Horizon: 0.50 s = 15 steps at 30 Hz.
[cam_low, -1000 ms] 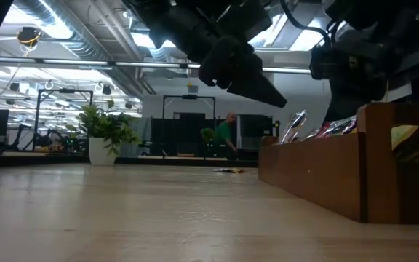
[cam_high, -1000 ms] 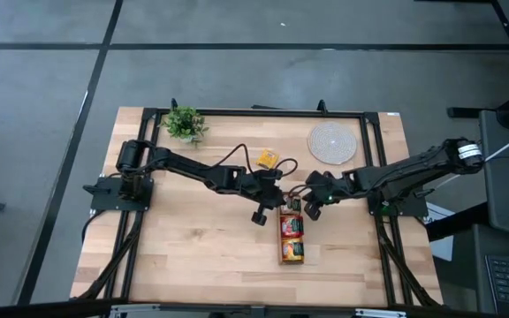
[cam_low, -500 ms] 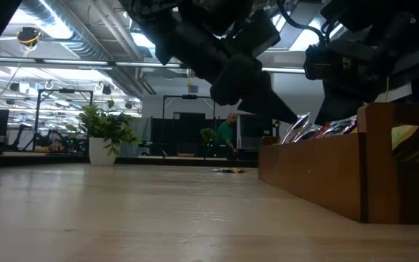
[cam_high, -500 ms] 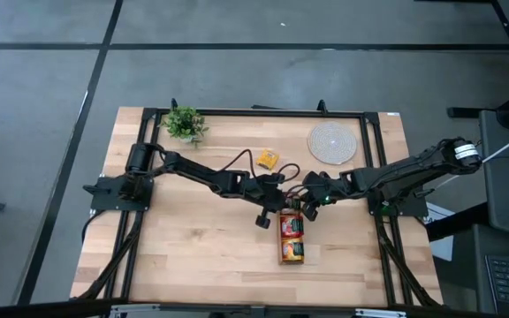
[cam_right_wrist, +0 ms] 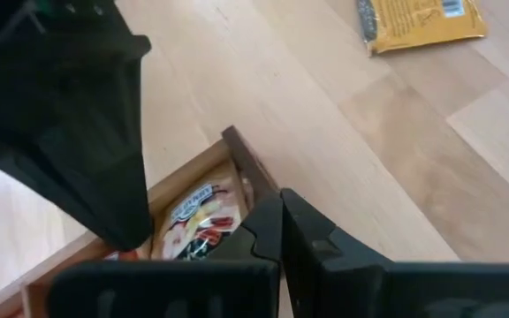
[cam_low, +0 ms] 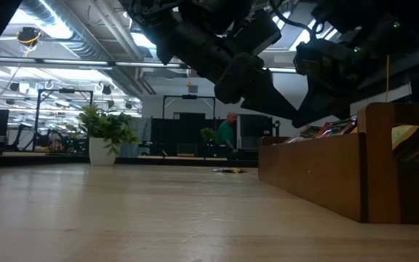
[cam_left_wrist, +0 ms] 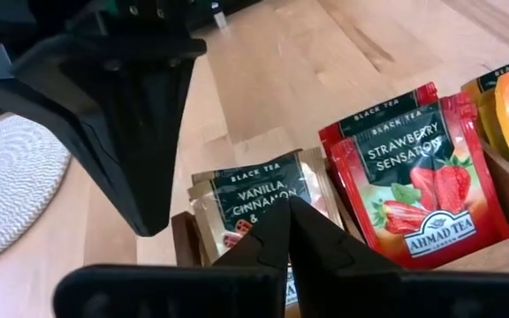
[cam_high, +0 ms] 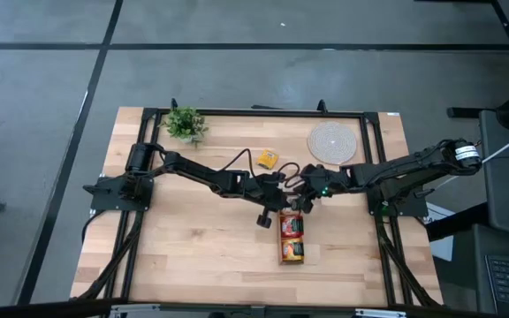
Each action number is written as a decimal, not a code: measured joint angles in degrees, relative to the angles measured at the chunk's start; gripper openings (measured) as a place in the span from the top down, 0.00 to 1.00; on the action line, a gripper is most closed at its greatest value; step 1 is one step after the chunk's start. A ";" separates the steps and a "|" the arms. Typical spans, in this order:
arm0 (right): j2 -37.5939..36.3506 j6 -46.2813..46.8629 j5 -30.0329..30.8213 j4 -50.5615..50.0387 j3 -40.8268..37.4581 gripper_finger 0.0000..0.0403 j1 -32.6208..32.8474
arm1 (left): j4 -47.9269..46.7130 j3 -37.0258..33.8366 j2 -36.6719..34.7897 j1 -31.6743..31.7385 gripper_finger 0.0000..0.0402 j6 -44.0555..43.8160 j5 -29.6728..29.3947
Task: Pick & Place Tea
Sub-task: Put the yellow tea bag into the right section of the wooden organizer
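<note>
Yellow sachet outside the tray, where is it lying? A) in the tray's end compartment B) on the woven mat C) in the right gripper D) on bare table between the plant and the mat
D: the high view shows the yellow sachet flat on the wooden table, right of the plant and left of the woven mat, outside the tray.

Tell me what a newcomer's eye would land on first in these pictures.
Two dark arms meet nose to nose over the middle of the pale wooden table, the left gripper and right gripper both shut above the far end of the long wooden three-compartment tray. Bright red strawberry tea sachets fill its middle compartment, and one yellow-orange sachet lies alone on the table beyond the grippers.
</note>
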 joint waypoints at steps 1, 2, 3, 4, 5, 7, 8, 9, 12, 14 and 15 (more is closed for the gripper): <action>0.00 -0.03 0.00 -0.10 0.00 0.99 -0.24 | 0.01 0.00 0.00 0.00 1.00 0.01 -0.06; 0.00 -0.09 -0.01 -0.11 0.00 0.99 -0.42 | 0.01 0.00 0.00 0.00 0.99 0.11 -0.10; 0.00 -0.22 0.09 -0.10 0.00 0.99 -0.55 | -0.02 0.00 0.00 0.00 0.99 0.40 -0.28; 0.00 -0.46 0.53 -0.12 0.02 0.99 -0.65 | -0.01 0.00 0.00 0.00 0.99 0.66 -0.80; 0.00 -1.30 0.58 -0.75 0.34 0.99 -0.78 | -0.07 0.00 0.00 0.00 0.99 0.91 -1.36; -0.48 -2.00 0.60 -3.53 1.71 0.99 -1.01 | -0.96 0.00 0.00 0.00 0.99 1.81 -2.74; -0.84 -2.46 0.65 -5.59 2.76 0.99 -1.06 | -1.60 0.00 0.00 0.00 0.99 2.14 -3.46; -1.35 -2.64 0.67 -8.22 3.98 0.99 -1.06 | -2.31 0.00 -0.09 0.00 1.00 2.39 -4.15; -2.88 -2.92 1.42 -14.57 6.91 0.99 -0.94 | -4.92 0.00 -1.38 0.17 0.99 1.84 -4.84; -3.91 -3.15 1.86 -16.60 7.78 0.99 -0.74 | -7.36 0.00 -2.44 0.61 0.99 0.56 -3.32; -4.27 -3.47 1.84 -17.15 7.89 0.99 -0.74 | -8.66 0.00 -2.85 0.98 0.99 -0.16 -2.02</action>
